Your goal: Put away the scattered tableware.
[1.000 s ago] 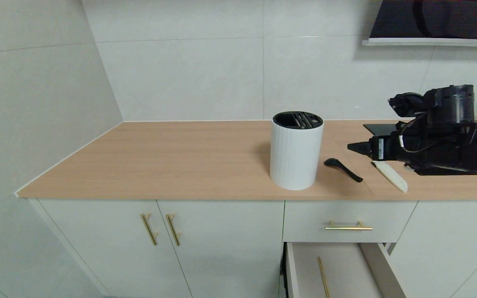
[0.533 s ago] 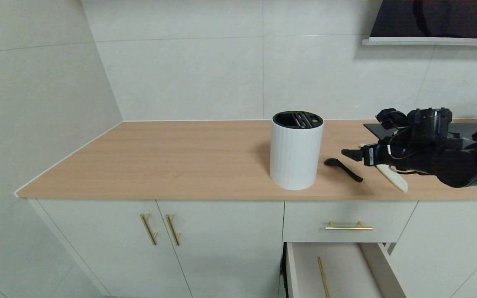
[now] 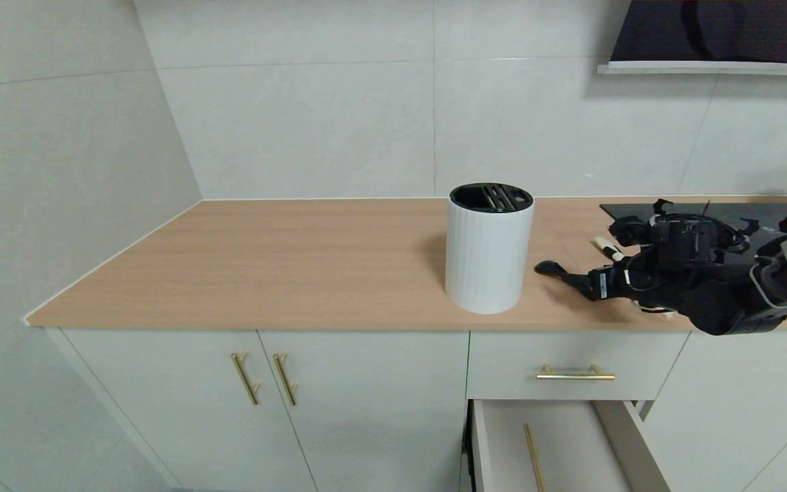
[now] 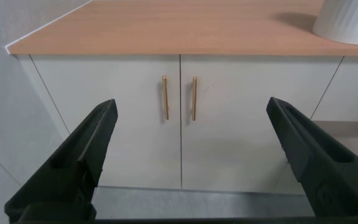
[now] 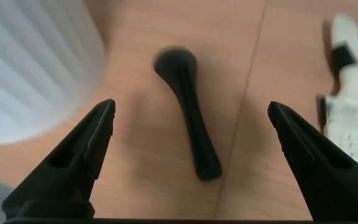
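Right gripper (image 5: 190,107): jaws spread wide, positioned low over the countertop (image 3: 298,260) and straddling the black spoon (image 5: 188,127). The spoon lies flat, just beside the white slotted utensil holder (image 3: 488,260). A white utensil (image 5: 351,106) lies on the spoon's other side. Left gripper (image 4: 191,102): likewise open and empty, facing the cabinet doors (image 4: 129,137) below the counter.

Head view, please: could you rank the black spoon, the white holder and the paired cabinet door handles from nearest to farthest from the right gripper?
1. Black spoon, lying on the counter right at the right gripper, by its open jaws.
2. White holder, standing on the counter to the spoon's left.
3. Paired cabinet door handles, far left, below the counter.
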Motion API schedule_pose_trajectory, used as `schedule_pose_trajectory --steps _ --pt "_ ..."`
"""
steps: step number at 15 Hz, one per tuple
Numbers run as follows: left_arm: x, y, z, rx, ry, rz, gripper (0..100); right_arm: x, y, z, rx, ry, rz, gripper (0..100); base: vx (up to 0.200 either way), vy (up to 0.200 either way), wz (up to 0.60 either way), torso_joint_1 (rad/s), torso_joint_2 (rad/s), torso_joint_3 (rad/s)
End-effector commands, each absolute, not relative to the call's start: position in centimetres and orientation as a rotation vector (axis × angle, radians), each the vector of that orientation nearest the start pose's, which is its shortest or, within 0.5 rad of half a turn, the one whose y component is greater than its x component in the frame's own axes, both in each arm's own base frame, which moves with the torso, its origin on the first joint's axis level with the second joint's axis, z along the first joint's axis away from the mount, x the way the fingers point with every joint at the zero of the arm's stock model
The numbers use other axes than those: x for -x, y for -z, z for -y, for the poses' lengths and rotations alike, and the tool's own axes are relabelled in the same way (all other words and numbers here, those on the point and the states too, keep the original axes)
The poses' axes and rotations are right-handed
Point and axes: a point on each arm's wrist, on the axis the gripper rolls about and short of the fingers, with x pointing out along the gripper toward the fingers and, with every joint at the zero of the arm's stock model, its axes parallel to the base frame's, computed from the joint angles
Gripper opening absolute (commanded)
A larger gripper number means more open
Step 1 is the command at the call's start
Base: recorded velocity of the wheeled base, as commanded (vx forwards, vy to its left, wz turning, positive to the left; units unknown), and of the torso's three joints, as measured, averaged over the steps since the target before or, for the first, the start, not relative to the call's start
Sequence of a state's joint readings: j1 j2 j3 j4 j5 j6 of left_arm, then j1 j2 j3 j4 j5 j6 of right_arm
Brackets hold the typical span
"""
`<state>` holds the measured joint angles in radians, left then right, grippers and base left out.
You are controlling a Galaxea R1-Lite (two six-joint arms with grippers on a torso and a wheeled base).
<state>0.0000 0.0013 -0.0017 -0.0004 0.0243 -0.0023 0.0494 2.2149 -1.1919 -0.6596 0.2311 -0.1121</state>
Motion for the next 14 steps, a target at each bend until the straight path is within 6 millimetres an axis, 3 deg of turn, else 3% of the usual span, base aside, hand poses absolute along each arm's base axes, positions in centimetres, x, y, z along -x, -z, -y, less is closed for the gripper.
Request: schedule_pose_trajectory --steps 1,6,14 --pt "2.3 -7.6 -0.1 0.003 -0.025 0.002 100 -43.4 -8.2 -2.6 0.076 -0.297 -0.372 100 0.0 0.0 0.0 0.0 0.0 0.0" --pt "2.3 -7.6 -0.1 0.003 -0.025 0.0 100 -43.8 -6.7 -2.2 0.083 -0.292 -0.401 100 0.0 0.0 0.0 0.0 0.0 0.0" --pt "2.3 -7.6 -0.1 0.003 -0.025 0.0 100 -44.1 -6.4 -2.1 0.083 -0.289 -0.404 100 0.0 0.0 0.0 0.0 0.0 0.0"
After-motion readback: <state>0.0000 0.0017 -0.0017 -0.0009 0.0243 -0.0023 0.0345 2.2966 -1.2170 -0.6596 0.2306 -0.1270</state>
